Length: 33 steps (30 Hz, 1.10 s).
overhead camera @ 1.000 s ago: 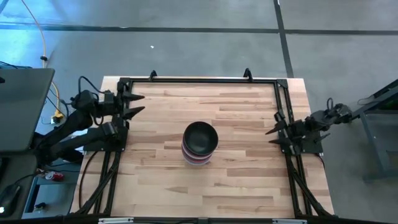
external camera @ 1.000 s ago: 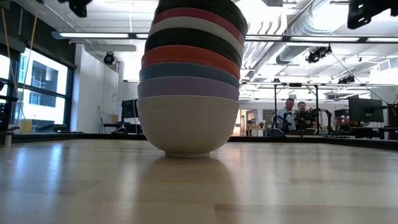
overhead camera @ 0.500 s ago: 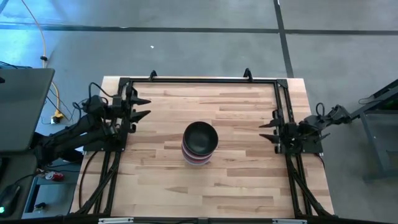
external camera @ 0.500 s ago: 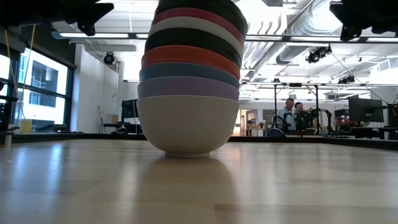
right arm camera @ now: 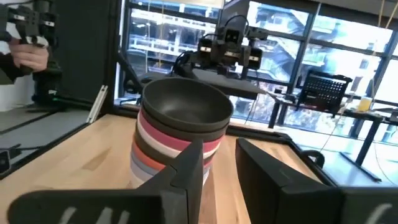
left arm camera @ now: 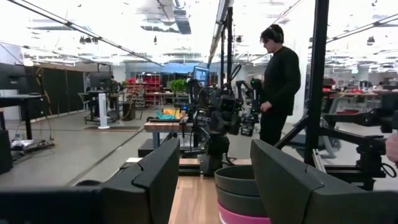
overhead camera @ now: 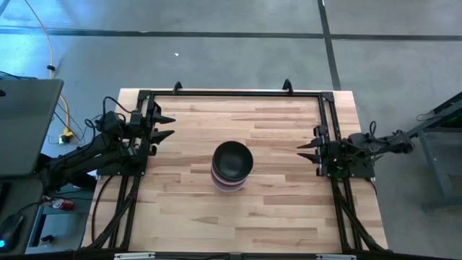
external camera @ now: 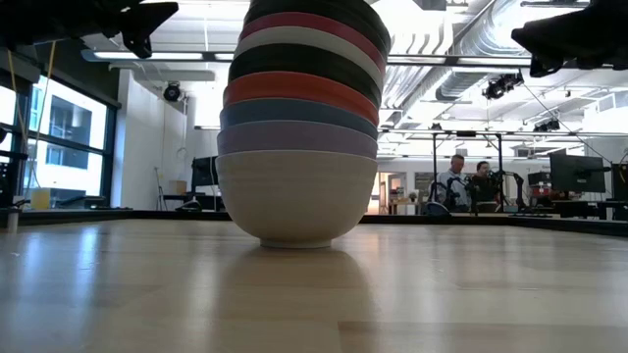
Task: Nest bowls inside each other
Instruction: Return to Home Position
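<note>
One stack of bowls point(overhead camera: 232, 167) stands near the middle of the table point(overhead camera: 281, 209), all nested, with a black bowl point(right arm camera: 186, 109) on top. In the low view I read the rims upward as cream, lavender, blue, red-orange, black, white, pink, then black. The top runs out of the picture there, so I can't be sure of the full count. The stack sits out ahead of both sets of jaws, roughly midway between them and well apart from each. The left gripper point(overhead camera: 166, 125) hangs at the table's left edge, jaws about half open and holding nothing. Through its wrist camera the upper dark and pink rims show in the gap between its fingers point(left arm camera: 152, 180). The right gripper point(overhead camera: 303, 152) is at the right edge, jaws parted and empty, pointed at the stack. A black frame point(overhead camera: 231, 92) borders the table. Beyond it a person in dark clothes point(left arm camera: 280, 78) stands by other equipment, and two more people point(external camera: 466, 179) show far back.
</note>
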### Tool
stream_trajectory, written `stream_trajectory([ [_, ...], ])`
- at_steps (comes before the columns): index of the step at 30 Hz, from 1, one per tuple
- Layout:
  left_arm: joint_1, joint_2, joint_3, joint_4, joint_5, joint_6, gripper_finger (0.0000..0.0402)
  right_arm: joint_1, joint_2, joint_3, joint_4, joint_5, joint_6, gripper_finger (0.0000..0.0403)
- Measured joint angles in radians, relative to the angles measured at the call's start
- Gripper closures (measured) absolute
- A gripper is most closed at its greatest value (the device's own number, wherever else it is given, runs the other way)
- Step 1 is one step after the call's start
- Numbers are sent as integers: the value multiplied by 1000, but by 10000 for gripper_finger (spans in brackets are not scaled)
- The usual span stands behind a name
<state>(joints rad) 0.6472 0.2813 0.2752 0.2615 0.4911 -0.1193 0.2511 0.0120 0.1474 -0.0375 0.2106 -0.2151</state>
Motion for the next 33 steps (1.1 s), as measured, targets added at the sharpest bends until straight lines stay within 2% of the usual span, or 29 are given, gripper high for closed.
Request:
stream_trajectory([
  [6,-13,0,0,-1,1,-1,215,-62,0,0,-19,-14,-20,318],
  [18,-67,0,0,-2,-2,-1,215,-214,0,0,-21,-160,-3,318],
  [25,-75,0,0,-11,-3,10,215,-225,1,-2,-91,-167,41,318],
  [33,-75,0,0,-11,-5,18,215,-227,3,-137,66,-113,52,318],
])
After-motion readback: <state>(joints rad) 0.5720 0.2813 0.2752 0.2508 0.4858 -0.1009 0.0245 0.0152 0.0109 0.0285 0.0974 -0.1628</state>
